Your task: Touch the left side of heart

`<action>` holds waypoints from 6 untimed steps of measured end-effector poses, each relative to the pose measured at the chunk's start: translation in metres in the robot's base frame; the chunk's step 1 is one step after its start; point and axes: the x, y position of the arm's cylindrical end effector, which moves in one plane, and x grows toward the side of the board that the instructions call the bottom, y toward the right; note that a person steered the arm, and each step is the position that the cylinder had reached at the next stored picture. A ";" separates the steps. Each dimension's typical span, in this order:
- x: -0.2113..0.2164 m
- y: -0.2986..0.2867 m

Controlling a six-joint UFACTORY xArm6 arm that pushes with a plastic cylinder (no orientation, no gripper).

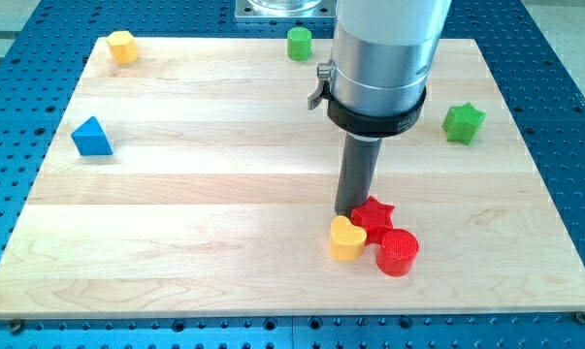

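A yellow heart block (346, 238) lies on the wooden board (224, 194) toward the view's bottom, right of the middle. A red star block (373, 215) touches its upper right side. A red cylinder block (398, 252) sits just to its right. My tip (349, 212) is at the end of the dark rod, right above the heart's top edge and against the left side of the red star. It is not at the heart's left side.
A blue triangle block (91, 137) lies at the view's left. A yellow hexagon block (123, 47) is at the top left. A green cylinder block (299, 43) is at the top middle. A green star block (463, 122) is at the right.
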 end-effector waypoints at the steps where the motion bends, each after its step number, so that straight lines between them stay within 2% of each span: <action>1: -0.001 -0.056; 2: 0.025 -0.067; 3: 0.049 -0.044; 5: 0.064 -0.020; 6: 0.067 -0.053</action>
